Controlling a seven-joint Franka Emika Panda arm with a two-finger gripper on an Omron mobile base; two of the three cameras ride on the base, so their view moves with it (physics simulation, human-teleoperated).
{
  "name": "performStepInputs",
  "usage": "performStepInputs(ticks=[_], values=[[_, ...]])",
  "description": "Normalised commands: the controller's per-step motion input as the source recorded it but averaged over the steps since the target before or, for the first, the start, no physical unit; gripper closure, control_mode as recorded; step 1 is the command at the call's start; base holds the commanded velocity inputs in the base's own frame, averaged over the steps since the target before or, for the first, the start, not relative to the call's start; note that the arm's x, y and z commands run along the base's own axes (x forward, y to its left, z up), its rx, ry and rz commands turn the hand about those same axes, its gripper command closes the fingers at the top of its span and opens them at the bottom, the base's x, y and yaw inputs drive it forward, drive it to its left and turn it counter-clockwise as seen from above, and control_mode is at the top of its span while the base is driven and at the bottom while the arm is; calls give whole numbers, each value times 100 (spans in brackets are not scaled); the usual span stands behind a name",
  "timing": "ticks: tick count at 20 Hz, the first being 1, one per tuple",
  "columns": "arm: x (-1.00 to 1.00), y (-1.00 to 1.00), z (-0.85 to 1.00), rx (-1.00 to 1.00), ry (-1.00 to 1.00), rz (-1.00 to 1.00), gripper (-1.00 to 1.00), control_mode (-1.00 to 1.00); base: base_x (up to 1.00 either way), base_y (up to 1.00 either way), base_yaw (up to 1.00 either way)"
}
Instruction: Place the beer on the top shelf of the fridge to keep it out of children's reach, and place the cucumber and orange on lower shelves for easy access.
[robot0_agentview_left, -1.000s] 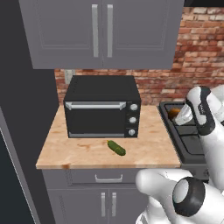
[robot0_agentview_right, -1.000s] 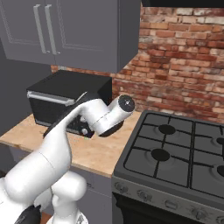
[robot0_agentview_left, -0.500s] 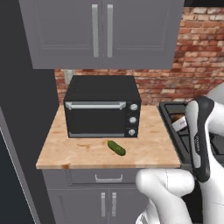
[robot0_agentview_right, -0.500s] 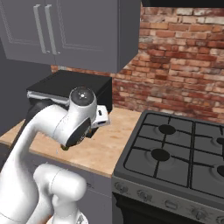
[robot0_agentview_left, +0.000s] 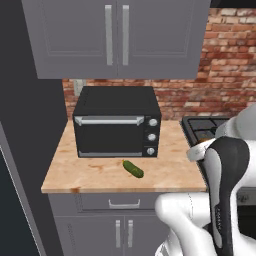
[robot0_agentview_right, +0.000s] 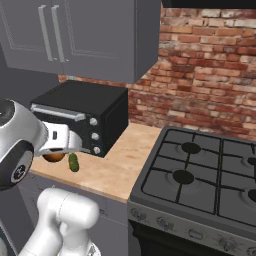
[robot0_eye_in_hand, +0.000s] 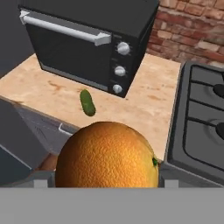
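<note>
1. In the hand view the orange sits at the bottom centre, held in the pincer, whose jaws are spread wide around the fruit.
2. In the right base view the orange peeks out at the left, under the white hand.
3. The cucumber lies on the wooden tabletop, just in front of the black oven.
4. A gas stove stands to the right of the tabletop.

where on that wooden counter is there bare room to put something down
Bare patches: the light wooden counter left of the small dark green cucumber, along its front edge, and the wide stretch between the black countertop oven and the dark gas stove. It is tightest just in front of the oven, where the cucumber lies.
</note>
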Motion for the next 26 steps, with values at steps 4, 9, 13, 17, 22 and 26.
performStepInputs(ticks=[4, 9, 13, 17, 22, 26], values=[[-82, 2, 84, -5, 0, -18, 100, -100, 0, 0, 0], [-70, 1, 71, -5, 0, -8, 100, -100, 0, 0, 0], [-36, 0, 26, -2, 0, 0, 100, -100, 0, 0, 0], [0, 0, 0, 0, 0, 1, 100, -100, 0, 0, 0], [0, 0, 0, 0, 0, 3, 100, -100, 0, 0, 0], [0, 0, 0, 0, 1, 2, 100, -100, 0, 0, 0]])
